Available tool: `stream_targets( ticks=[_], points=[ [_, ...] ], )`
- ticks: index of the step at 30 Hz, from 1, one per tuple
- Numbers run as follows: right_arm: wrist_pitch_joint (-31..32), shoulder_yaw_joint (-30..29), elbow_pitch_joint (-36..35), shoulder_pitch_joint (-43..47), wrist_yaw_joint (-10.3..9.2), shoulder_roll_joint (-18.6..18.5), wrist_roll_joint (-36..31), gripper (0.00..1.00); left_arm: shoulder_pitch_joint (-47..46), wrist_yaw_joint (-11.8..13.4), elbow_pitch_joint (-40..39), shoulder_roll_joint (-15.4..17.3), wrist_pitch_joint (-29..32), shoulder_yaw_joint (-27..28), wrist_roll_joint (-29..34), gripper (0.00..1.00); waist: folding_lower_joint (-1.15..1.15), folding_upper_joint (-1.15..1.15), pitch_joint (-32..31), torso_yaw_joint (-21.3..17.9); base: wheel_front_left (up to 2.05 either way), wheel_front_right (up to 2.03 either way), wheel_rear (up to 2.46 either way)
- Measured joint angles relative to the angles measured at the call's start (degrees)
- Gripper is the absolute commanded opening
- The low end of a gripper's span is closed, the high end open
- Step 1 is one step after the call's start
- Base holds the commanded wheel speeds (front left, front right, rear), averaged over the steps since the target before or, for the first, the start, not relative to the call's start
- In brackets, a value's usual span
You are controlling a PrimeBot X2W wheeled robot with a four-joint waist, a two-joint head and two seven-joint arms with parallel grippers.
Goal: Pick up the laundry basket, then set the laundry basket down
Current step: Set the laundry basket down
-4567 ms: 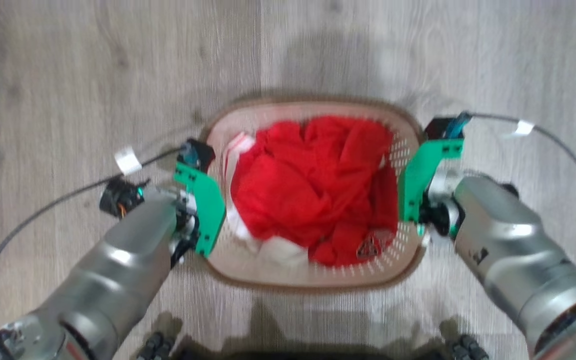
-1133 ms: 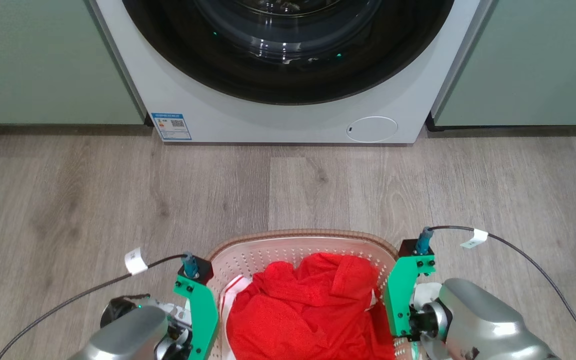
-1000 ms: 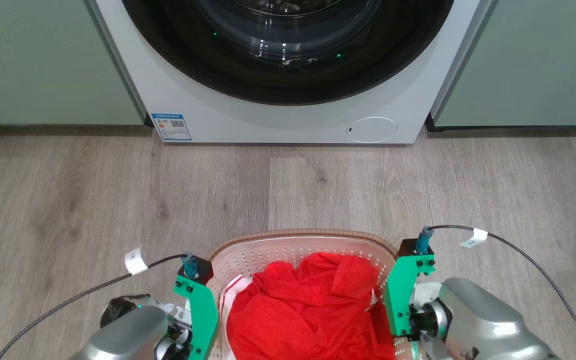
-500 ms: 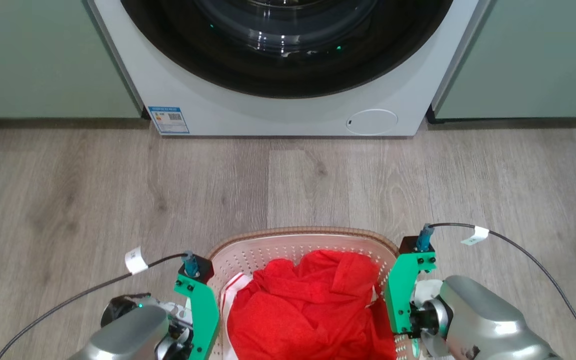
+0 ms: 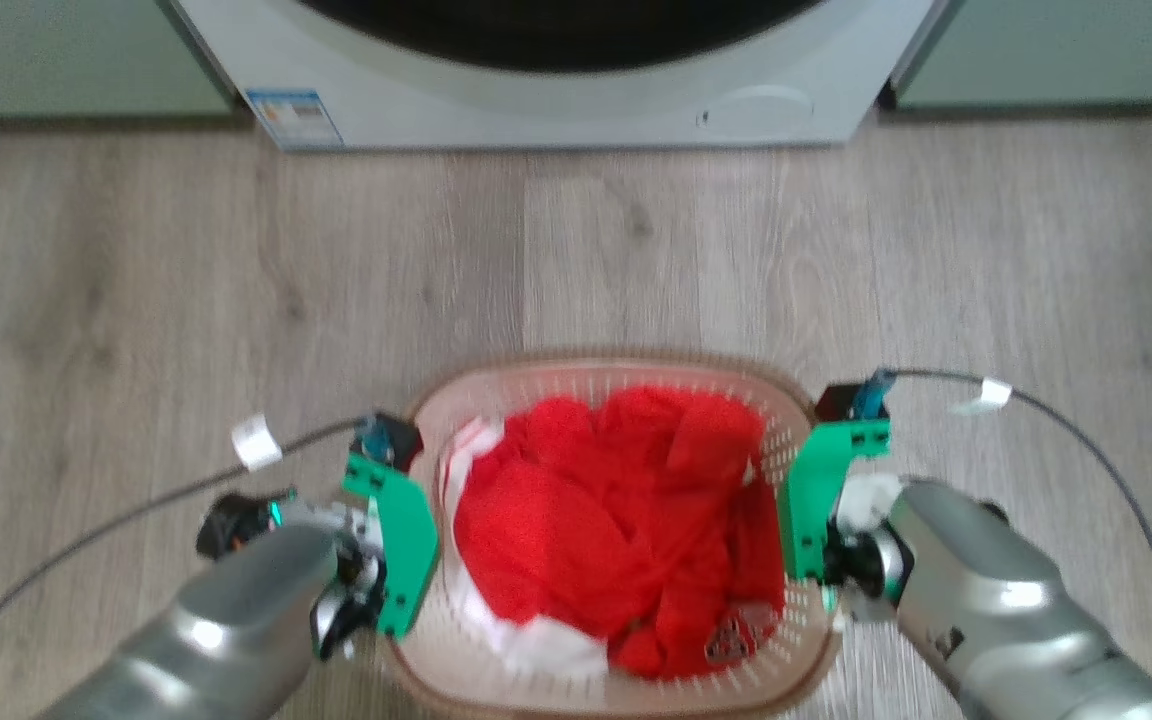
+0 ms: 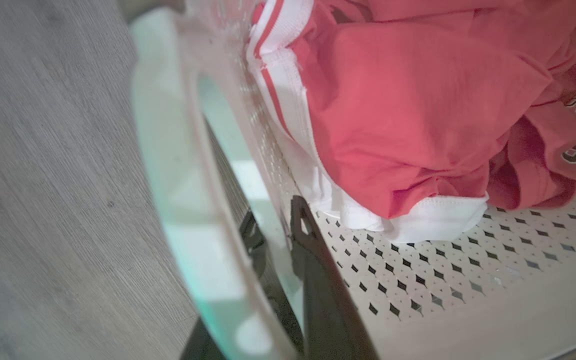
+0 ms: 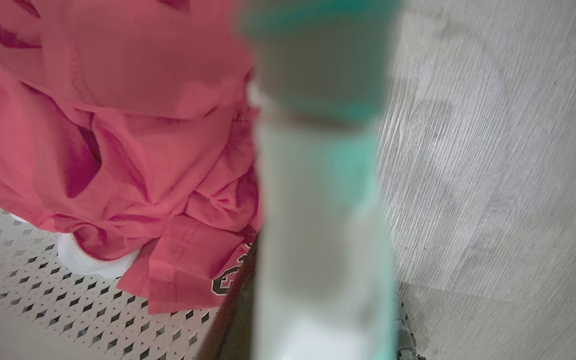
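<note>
the laundry basket (image 5: 626,368), holding red clothes (image 5: 616,520), sits over the wooden floor (image 5: 136,300) near the washing machine (image 5: 556,100), between both arms. left claw (image 6: 275,225): narrow, clamped on the basket's left wall, one finger inside, one outside. right claw (image 7: 318,310): narrow, clamped on the right handle, which mostly hides it.

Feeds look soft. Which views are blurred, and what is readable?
Head view: motion-smeared throughout, the washing machine label unreadable. Left wrist view: the laundry basket handle looms out of focus, the red garment sharp. Right wrist view: the handle a pale blur, floor grain crisp.
</note>
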Motion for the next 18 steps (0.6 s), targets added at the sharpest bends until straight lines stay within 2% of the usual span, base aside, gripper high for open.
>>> stream_targets(
  ticks=[10, 18],
  points=[
    [-7.8, -3.7, 1.5, -9.3, 0.03, 0.3, -4.9, 0.0, -9.5, -0.2, 5.2, -2.7, -5.4, 1.7, 2.3, 0.0, 0.01, 0.0, 12.1, -0.8, 0.0, 0.0, 0.0],
    [-13.4, -5.3, 2.9, -17.4, 0.03, 0.2, -7.2, 0.0, -18.1, -1.6, 11.8, -6.0, -8.9, 3.7, 2.3, 0.0, 0.01, 0.0, 21.7, -0.6, 0.0, 0.0, 0.0]
  ],
)
